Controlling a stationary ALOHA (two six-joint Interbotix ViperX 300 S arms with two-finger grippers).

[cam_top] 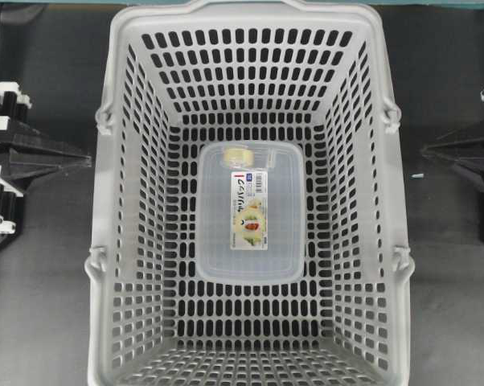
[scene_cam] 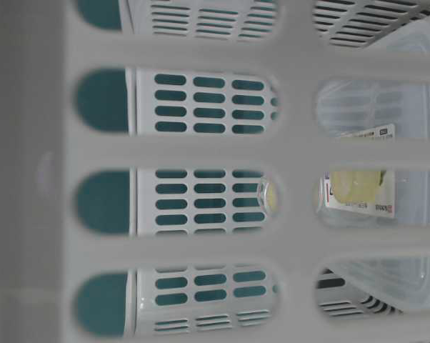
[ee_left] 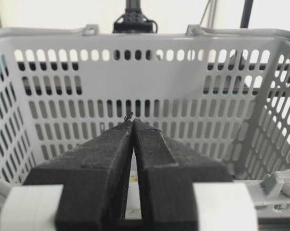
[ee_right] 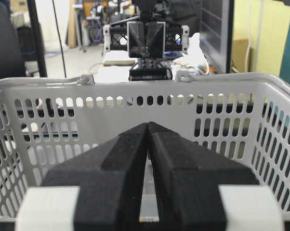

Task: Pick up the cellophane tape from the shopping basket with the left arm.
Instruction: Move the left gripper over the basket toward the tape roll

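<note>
We begin with the largest item. The shopping basket [cam_top: 250,48] stands on the dark table [cam_top: 41,305] between the two arms; its slotted grey walls rise high around a deep floor. On that floor, roughly central, lies a clear rectangular box [cam_top: 250,217] with a printed label on its lid.

The cellophane tape [cam_top: 244,154] is the small pale yellowish roll at the far end of that box. It appears to rest on the box lid near its far edge, but we cannot tell for certain whether it lies on the lid or inside the box. In the table-level view it shows only as a blurred glint through the wall slots.

The left claw [cam_top: 88,161] sits outside the basket at the left wall, its fingers [ee_left: 106,163] pressed together and holding nothing. The right claw [cam_top: 425,149] sits outside the right wall, likewise closed and empty.

Handling judgement: we expect the roll to be very light, rigid across its core and smooth on its outer face, so it may skid on the slick lid if nudged sideways. We recommend a grip across the roll's outer diameter, or one finger through the core, with the fingers descending from above. The high wall calls for lifting the left claw over the rim first and opening it before descent. Pressing down too hard may shift the box beneath it.
</note>
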